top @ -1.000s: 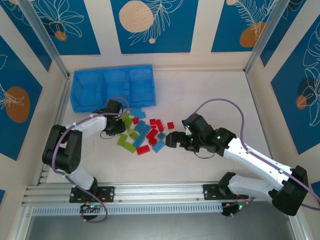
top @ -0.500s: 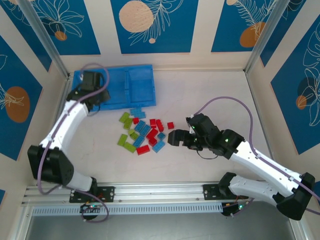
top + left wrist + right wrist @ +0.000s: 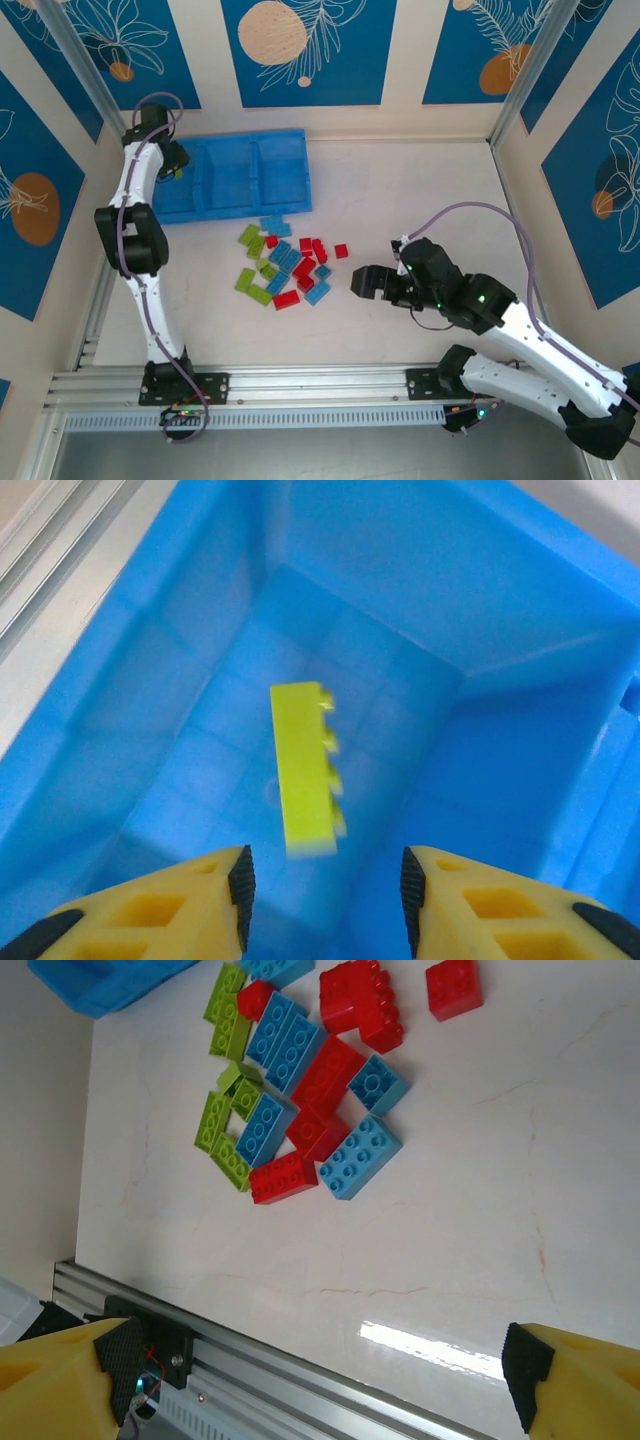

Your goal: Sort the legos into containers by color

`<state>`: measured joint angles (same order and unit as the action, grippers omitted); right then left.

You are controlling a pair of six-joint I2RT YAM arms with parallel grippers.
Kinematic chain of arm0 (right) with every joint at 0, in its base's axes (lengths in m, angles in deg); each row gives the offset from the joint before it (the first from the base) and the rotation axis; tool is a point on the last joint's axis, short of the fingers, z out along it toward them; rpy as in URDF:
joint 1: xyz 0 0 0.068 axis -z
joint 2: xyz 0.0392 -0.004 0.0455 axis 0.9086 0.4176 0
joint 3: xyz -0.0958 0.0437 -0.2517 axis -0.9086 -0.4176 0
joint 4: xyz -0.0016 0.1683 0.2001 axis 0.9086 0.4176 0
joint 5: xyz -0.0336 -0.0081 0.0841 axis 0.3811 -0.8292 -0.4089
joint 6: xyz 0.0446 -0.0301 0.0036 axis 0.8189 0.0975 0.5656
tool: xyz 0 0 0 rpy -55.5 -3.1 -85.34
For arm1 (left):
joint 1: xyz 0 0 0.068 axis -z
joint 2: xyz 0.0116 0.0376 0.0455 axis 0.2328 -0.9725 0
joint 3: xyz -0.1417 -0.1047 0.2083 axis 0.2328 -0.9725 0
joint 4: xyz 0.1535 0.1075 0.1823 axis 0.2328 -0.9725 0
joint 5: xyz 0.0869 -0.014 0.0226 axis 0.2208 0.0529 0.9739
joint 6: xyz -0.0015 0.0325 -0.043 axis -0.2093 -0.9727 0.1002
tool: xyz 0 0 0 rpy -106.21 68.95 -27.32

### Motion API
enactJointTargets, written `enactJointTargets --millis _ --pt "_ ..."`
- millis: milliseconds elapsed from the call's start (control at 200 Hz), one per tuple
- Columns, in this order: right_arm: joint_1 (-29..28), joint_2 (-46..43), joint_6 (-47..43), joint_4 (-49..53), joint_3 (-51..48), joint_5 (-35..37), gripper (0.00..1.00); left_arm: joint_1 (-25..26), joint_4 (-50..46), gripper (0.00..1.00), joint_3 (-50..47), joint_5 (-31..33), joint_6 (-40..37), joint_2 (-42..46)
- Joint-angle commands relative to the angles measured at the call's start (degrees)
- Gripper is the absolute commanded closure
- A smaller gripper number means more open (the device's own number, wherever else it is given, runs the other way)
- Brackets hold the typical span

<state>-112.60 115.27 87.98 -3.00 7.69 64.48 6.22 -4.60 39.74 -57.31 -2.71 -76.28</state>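
- One lime-green brick (image 3: 305, 770) is in the leftmost compartment (image 3: 150, 650) of the blue tray (image 3: 280, 175). It is blurred, so whether it is resting or dropping cannot be told.
- Handling, by judgement: hard, light, smooth plastic that is stiff and not fragile, but apt to slip or tip. It is best pinched across the two long flat sides.
- Count in the loose pile (image 3: 288, 265) just beside the tray's near wall: about five green, seven light blue and seven red. Overlaps make the tally uncertain.
- Left gripper (image 3: 325, 890): above the tray brick, fingers parted, holding nothing.
- Right gripper (image 3: 318, 1360): over bare table (image 3: 430, 190) near the pile's right side, fingers spread wide, nothing between them.
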Motion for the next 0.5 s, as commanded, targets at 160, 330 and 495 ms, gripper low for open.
enactJointTargets --millis 160,330,495 --pt "3.0 2.4 -3.4 -2.3 -2.7 9.9 0.06 3.0 -1.7 0.54 -5.8 -11.3 -1.0 17.6" --pt "9.1 16.4 -12.9 -8.4 1.7 5.4 0.06 13.5 5.9 0.55 -25.7 -14.6 -5.1 39.9" --pt "14.2 32.9 -19.3 -14.1 7.5 -2.4 0.06 28.6 9.4 0.53 -43.2 -19.1 -9.7 56.9"
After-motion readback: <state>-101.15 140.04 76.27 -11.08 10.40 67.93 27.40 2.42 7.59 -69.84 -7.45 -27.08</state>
